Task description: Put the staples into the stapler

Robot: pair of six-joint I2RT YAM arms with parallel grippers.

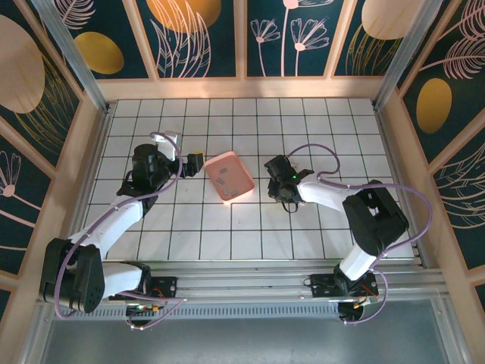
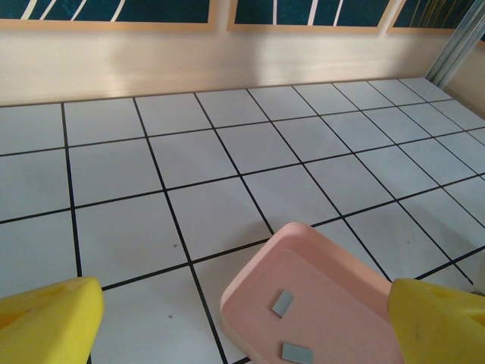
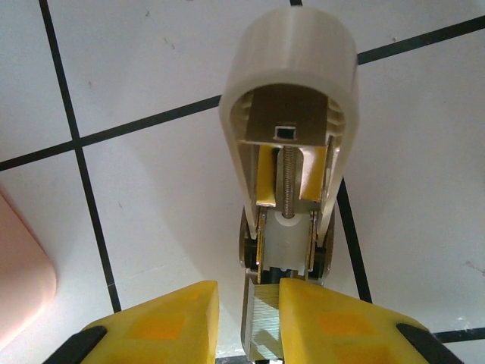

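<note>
The right fingers [image 3: 163, 327] are part open around the metal staple channel of the stapler [image 3: 292, 83]. Its beige cover is swung open with the spring showing, over the white tiled surface [image 3: 151, 189]. The left fingers [image 2: 45, 318] are spread wide and grip nothing. They sit over a pink tray [image 2: 333, 250] where a few grey staples [image 2: 284, 302] lie flat, apart.

A robot lab booth: white surface [image 1: 250, 227] w/ black grid lines, wood walls [image 1: 242, 88] w/ flower pics, 2 robot arms [image 1: 114, 227] on a metal rail [image 1: 250, 282].
</note>
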